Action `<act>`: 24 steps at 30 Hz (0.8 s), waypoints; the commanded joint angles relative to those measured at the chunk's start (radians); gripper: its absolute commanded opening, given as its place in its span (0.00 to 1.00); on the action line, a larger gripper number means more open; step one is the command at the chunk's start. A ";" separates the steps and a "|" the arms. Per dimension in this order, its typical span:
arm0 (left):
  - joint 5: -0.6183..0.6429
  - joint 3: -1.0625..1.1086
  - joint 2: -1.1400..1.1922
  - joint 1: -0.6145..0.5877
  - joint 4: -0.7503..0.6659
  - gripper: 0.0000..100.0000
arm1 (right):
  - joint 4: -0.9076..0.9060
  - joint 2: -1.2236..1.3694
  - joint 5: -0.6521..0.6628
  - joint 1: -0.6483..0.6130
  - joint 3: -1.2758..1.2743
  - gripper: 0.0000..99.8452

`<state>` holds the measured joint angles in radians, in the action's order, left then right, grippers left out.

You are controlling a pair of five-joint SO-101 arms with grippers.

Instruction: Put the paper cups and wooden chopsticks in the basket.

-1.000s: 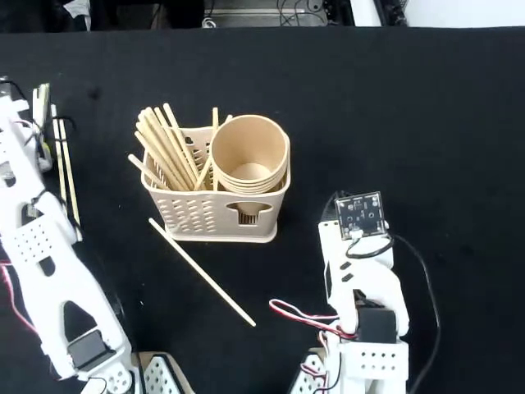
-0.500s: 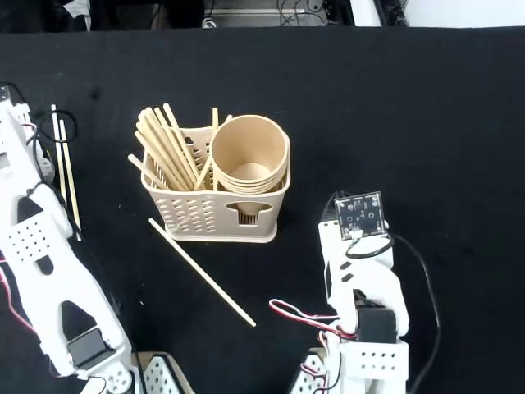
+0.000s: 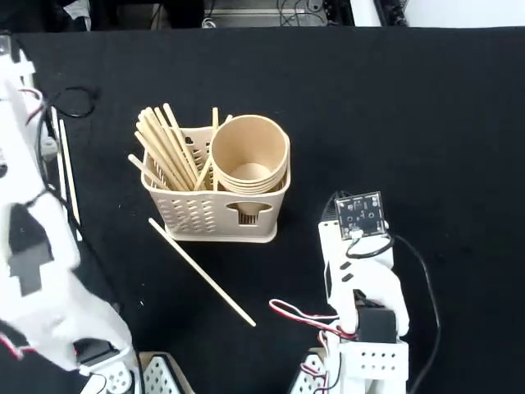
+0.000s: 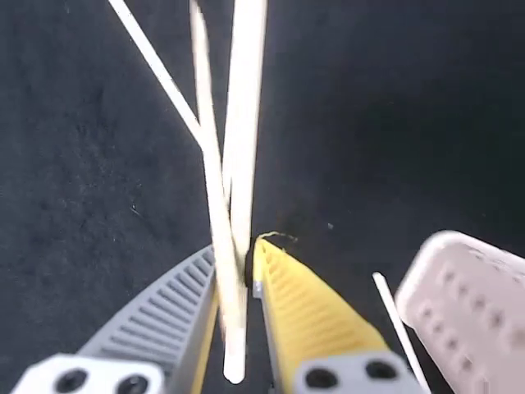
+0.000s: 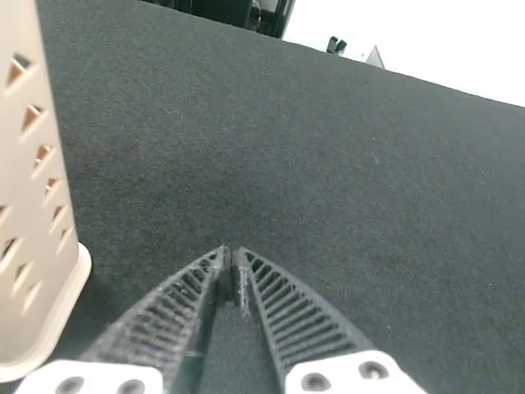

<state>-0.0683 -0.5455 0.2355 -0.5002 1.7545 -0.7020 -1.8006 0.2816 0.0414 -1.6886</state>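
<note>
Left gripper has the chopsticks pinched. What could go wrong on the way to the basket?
1. The left gripper pinches the chopsticks near one end and they splay apart, so one may slip out in transit.
2. The basket is crowded with leaning sticks; the long held ones could knock those or tip it.

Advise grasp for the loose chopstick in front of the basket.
Probably grip the loose chopstick near its middle, straight down, jaws across its width. It lies flat and diagonal on the table; its upper end sits close to the basket, the middle is clear.
</note>
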 commanded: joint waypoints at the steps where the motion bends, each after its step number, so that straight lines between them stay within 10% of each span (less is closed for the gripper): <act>1: 0.011 0.139 -0.275 0.067 -0.055 0.03 | -0.002 -0.067 0.008 -0.011 0.004 0.01; 13: 0.170 0.748 -0.914 0.232 -0.506 0.03 | -0.002 -0.067 0.008 -0.011 0.004 0.01; 24: 0.288 1.411 -1.576 0.504 -1.246 0.03 | -0.002 -0.067 0.008 -0.011 0.004 0.01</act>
<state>0.2002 0.6636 -1.1469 -0.0967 0.7956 -0.7020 -1.8006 0.2816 0.0414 -1.6886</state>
